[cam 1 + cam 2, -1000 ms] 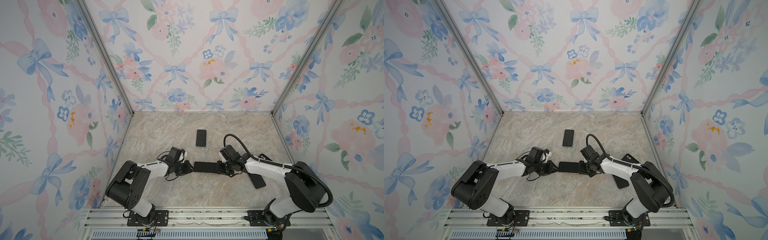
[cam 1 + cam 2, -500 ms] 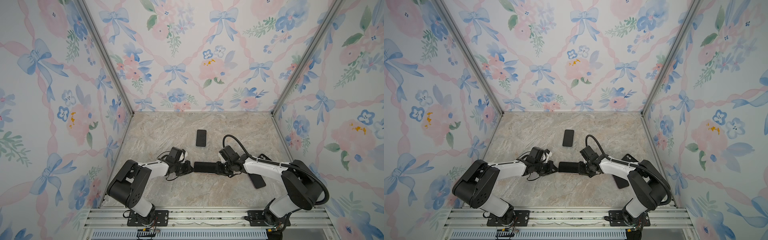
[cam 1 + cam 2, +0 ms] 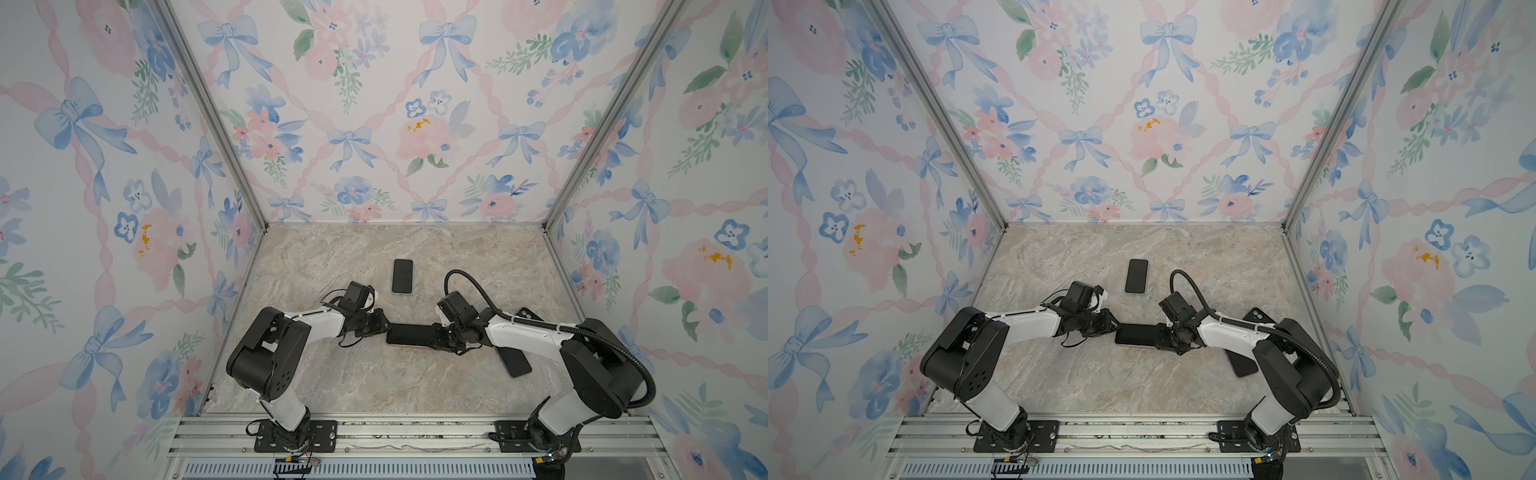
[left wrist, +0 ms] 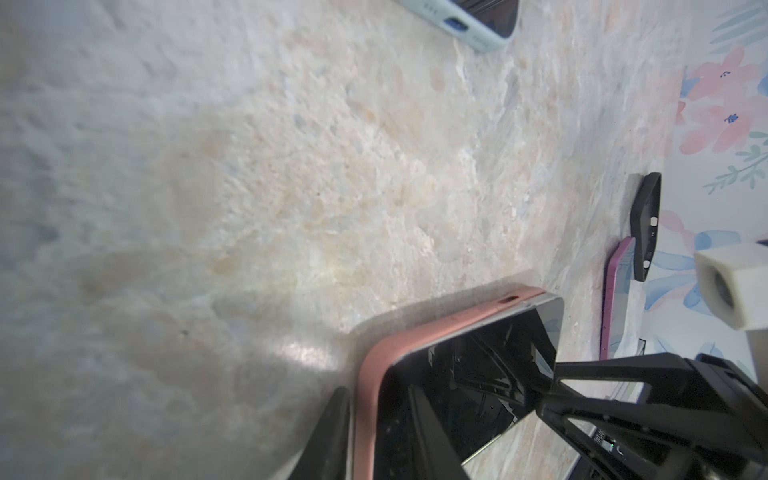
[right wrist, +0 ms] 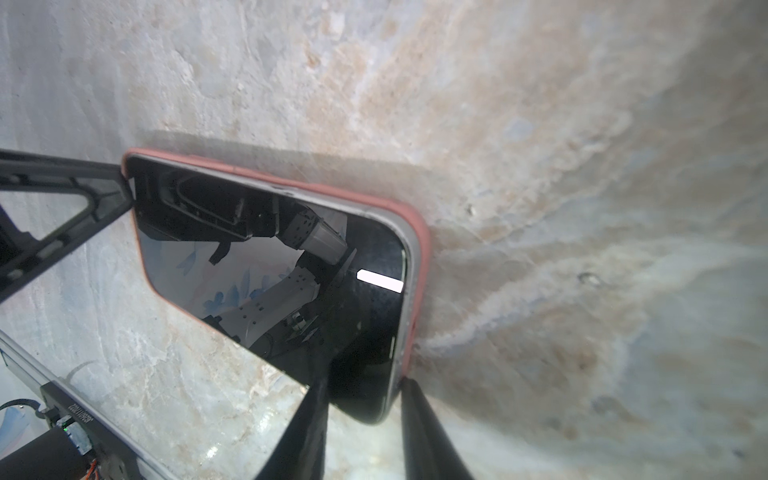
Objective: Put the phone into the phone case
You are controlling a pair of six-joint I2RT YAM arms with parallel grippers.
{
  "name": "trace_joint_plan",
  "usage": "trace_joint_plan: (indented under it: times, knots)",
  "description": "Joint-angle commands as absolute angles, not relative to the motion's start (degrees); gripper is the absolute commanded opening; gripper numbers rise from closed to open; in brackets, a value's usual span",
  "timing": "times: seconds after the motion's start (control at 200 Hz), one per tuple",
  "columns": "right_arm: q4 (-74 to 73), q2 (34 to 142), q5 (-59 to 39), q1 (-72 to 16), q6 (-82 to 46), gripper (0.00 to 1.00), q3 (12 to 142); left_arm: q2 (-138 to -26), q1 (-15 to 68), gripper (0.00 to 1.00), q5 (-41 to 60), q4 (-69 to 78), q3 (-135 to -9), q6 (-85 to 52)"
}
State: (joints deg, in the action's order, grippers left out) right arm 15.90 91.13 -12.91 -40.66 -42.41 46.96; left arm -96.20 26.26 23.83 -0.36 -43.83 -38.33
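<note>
We list: phone (image 3: 409, 334), black, screen up, lying in the pink phone case (image 5: 422, 232) with its silver rim showing, mid-counter (image 3: 374, 386). Left hand (image 3: 384, 328) straddles one short end, right hand (image 3: 436, 336) the opposite; whether either pinches, we cannot tell.

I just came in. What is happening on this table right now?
One phone lies screen up in a pink case mid-table. The left tool is at one end and the right tool at the opposite end, each straddling the edge. The phone's silver side shows above the case rim, so it seems not fully pressed in. A second phone lies farther back, untouched.
</note>
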Motion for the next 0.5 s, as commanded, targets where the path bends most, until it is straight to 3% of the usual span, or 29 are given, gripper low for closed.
trace_joint_plan:
  times: [0.0,0.25,0.495]
  knots:
    - [15.6,91.7,-13.4,-41.0,-42.0,0.34,47.7,-99.0,26.5,0.24,19.6,-4.3,-44.2,-36.5]
    - [15.0,93.2,-13.9,-41.0,-41.7,0.35,49.0,-100.8,27.5,0.11,18.5,-4.7,-42.9,-36.4]
    - [12.7,94.5,-15.4,-42.6,-43.2,0.31,49.1,-99.6,29.3,0.07,18.5,-4.5,-39.9,-38.0]
